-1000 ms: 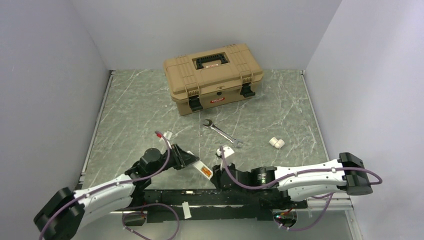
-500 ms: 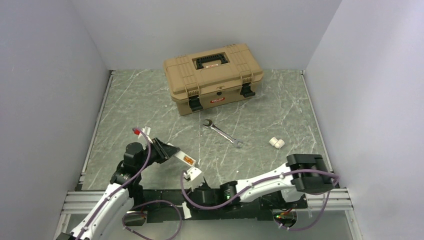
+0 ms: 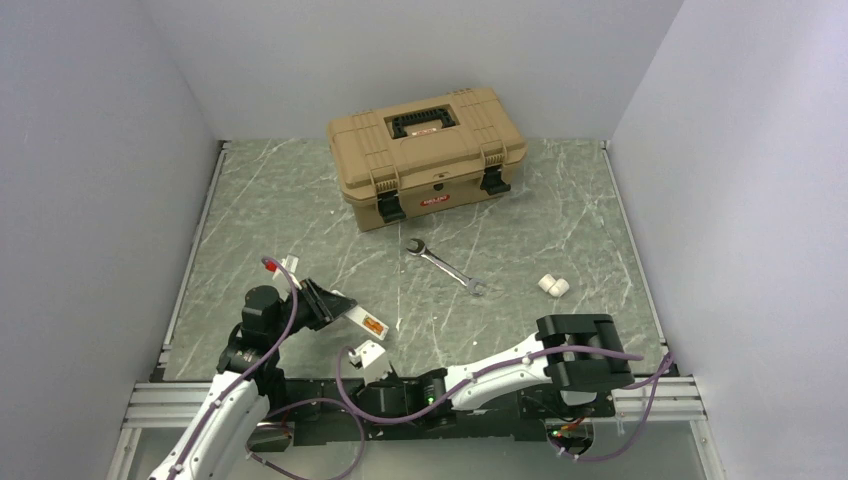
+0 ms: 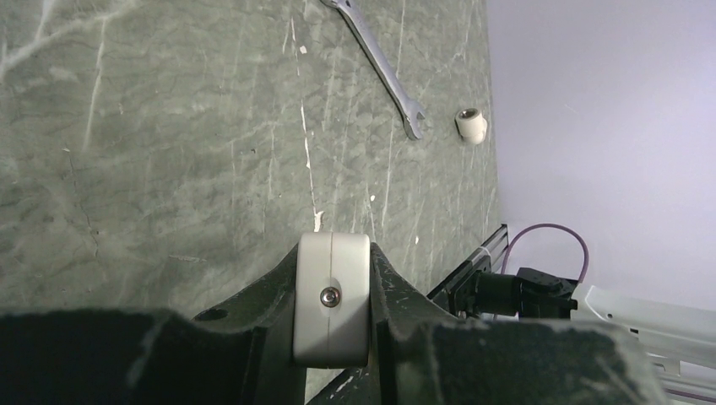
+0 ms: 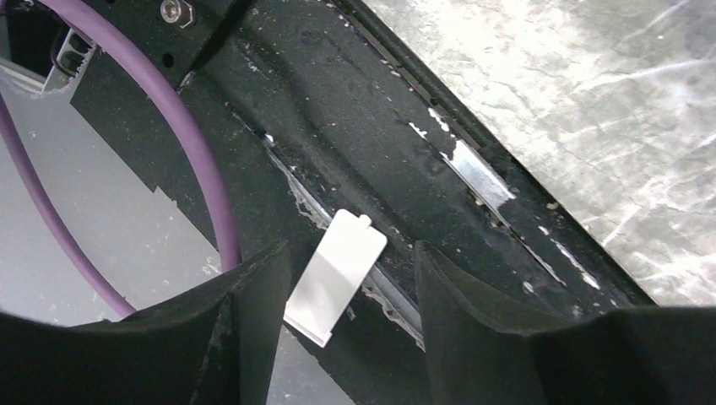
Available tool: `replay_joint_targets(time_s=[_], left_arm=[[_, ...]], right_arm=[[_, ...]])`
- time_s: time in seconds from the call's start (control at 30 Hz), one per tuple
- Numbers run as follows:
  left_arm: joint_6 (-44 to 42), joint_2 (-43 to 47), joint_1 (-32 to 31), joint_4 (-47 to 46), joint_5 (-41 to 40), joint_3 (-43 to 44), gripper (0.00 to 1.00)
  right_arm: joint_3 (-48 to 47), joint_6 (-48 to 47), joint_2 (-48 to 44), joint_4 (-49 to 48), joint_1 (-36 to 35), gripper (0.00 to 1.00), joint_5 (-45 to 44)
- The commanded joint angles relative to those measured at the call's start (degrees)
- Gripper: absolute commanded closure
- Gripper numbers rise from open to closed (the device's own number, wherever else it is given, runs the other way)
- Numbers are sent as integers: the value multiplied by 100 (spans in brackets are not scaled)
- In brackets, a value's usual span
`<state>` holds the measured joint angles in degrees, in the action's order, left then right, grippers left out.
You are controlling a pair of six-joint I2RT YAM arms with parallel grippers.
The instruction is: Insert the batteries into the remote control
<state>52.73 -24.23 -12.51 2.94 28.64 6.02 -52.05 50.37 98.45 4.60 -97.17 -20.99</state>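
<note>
My left gripper (image 3: 335, 308) is shut on the remote control (image 3: 362, 322), a slim white bar held just above the table with its orange-brown recess facing up. In the left wrist view the remote control's white end (image 4: 332, 295) sits clamped between the fingers of my left gripper (image 4: 332, 283). My right gripper (image 5: 350, 253) is open and low over the black base rail (image 5: 355, 152) at the near edge. A small flat white cover plate (image 5: 335, 277) lies on the rail between its fingers, untouched. I cannot make out any batteries.
A tan toolbox (image 3: 425, 152) stands shut at the back. A steel wrench (image 3: 445, 266) lies mid-table, and two small white cylinders (image 3: 553, 286) lie to its right. Purple cables (image 5: 203, 169) loop over the rail near my right gripper.
My right gripper left the remote, opened and swung down to the near rail over the white plate. My left gripper carried the remote a little to the left.
</note>
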Motion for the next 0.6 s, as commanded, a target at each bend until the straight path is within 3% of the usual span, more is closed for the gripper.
replay_joint_targets(time_s=[0.0,0.37,0.57], left_arm=[[-60,26,55,-159,223,70,100],[-16,50,99,-207,263,20,100],[-23,41,108,-186,270,4,100]], right_arm=[[-393,-32,191,209,-63,44,113],[-741,66,587,879,-130,72,202],[-705,96,451,915,-131,79,20]])
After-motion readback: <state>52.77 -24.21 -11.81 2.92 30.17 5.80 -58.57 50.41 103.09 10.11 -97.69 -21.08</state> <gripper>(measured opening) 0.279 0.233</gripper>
